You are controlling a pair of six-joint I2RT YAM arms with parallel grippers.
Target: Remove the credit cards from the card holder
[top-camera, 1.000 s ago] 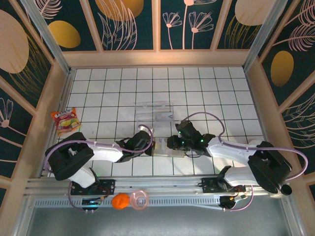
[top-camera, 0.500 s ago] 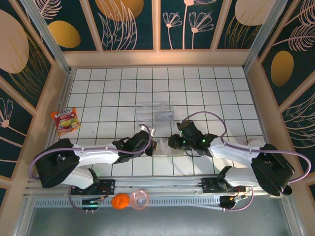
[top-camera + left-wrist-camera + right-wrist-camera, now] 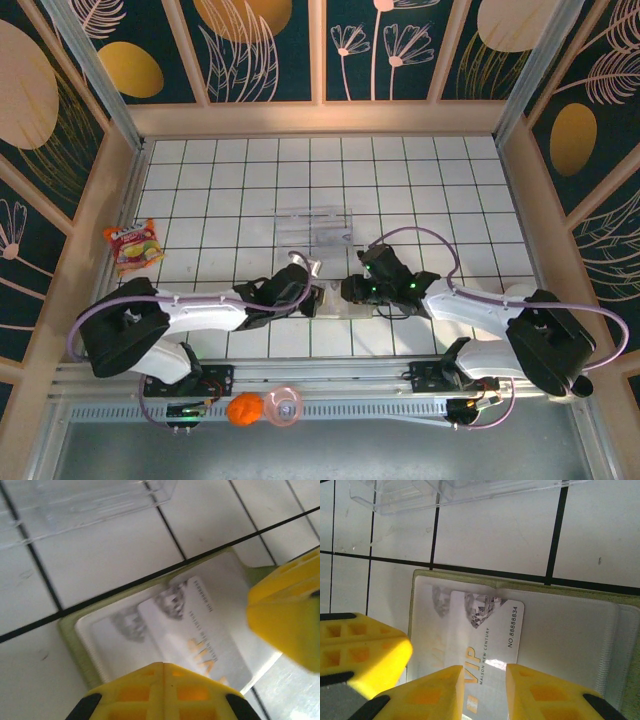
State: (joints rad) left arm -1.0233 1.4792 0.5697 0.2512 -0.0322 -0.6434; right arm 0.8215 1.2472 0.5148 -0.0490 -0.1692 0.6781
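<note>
Arms seen from above: both reach inward along the tiled table (image 3: pixel 420 180) from the bottom corners of the frame, forearms low and nearly level, and their grippers meet at lower centre. The left gripper (image 3: pixel 314 298) is closed; in the left wrist view its yellow fingers (image 3: pixel 162 672) sit pressed together at the bottom edge, over the near border of the card holder (image 3: pixel 70 630), though contact cannot be judged. The right gripper (image 3: pixel 350 292) has its jaws slightly parted and clasps nothing; in the right wrist view its two fingertips (image 3: pixel 482 680) straddle the lower end of a credit card (image 3: pixel 490 625). The card holder (image 3: pixel 570 635) lies unfolded and flat, olive rim outward and pale pockets upward, between the two grippers (image 3: pixel 336 303). One pale card printed "VIP" (image 3: pixel 200 635) lies partly drawn out of a pocket, and a similar diamond print shows through the pocket beside it, possibly a second card. A clear plastic tray (image 3: pixel 315 225) stands just above the holder in the frame and holds what looks like a pale card. A snack packet (image 3: pixel 133 247) lies at the left edge of the table.
</note>
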